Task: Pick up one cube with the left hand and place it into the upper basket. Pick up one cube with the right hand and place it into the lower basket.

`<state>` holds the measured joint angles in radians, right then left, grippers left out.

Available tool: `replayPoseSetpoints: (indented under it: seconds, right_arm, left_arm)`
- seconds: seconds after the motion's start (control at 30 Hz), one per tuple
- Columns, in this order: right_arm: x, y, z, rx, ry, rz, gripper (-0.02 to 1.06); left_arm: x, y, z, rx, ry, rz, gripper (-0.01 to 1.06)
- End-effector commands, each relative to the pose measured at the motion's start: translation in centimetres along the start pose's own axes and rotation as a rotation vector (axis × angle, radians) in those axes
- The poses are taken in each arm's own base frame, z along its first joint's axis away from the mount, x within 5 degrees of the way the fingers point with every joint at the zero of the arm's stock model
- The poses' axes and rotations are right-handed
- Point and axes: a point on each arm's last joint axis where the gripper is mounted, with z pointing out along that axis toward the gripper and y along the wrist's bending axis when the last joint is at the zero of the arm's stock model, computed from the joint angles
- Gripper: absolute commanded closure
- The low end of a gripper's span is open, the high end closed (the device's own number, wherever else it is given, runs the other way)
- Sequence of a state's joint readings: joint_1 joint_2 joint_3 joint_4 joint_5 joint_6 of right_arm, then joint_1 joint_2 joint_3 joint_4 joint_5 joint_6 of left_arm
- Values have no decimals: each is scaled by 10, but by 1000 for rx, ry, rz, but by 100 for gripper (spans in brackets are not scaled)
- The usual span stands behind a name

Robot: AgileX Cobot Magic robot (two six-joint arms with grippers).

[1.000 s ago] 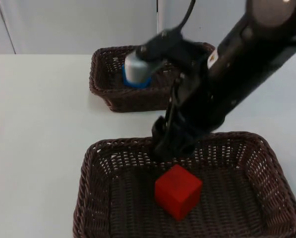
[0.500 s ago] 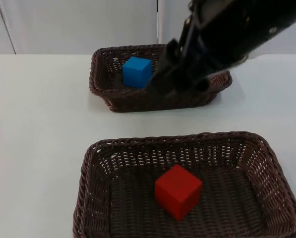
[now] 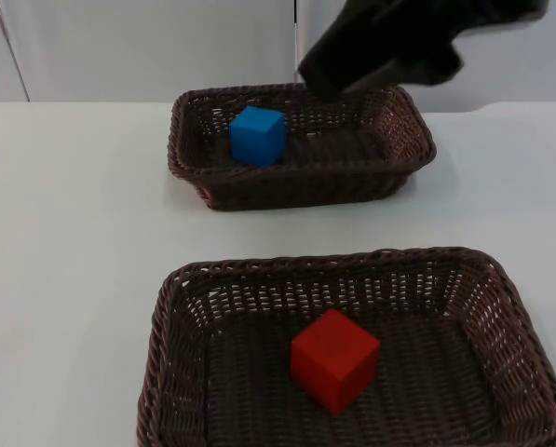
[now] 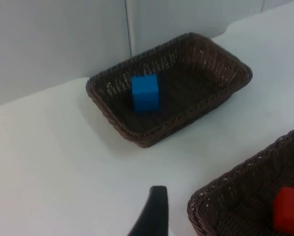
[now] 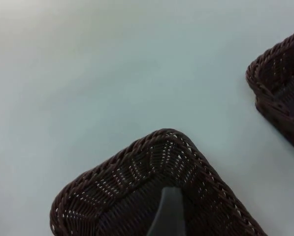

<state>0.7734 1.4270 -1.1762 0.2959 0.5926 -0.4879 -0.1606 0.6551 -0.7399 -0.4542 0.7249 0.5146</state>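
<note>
Where the white table (image 3: 73, 233) meets the grey partition wall (image 3: 147, 47), the upper wicker basket (image 3: 403, 172) holds a blue cube (image 3: 257, 135) at its left end, resting on the basket floor. Nearer the camera, well apart from it, the lower wicker basket (image 3: 180, 372) holds a red cube (image 3: 334, 359) about mid-floor. Right gripper (image 3: 380, 56): a dark blurred shape above the upper basket's far rim; whether its jaws are released or clenched cannot be told. Left gripper: one black fingertip (image 4: 154, 216) over bare table, jaw state likewise indeterminable.
</note>
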Motion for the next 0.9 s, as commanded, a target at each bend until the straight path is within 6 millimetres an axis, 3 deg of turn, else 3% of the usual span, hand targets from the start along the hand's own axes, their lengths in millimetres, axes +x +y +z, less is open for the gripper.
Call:
replayPoseSetpoints:
  seconds: [0.0, 0.87]
  right_arm:
    - [-2, 4, -10, -8, -13, -1, 39]
    - [60, 28, -88, 81, -214, -11, 39]
  left_arm:
    - [0, -2, -6, 0, -20, 3, 26]
    - [23, -29, -64, 39, -97, 89, 26]
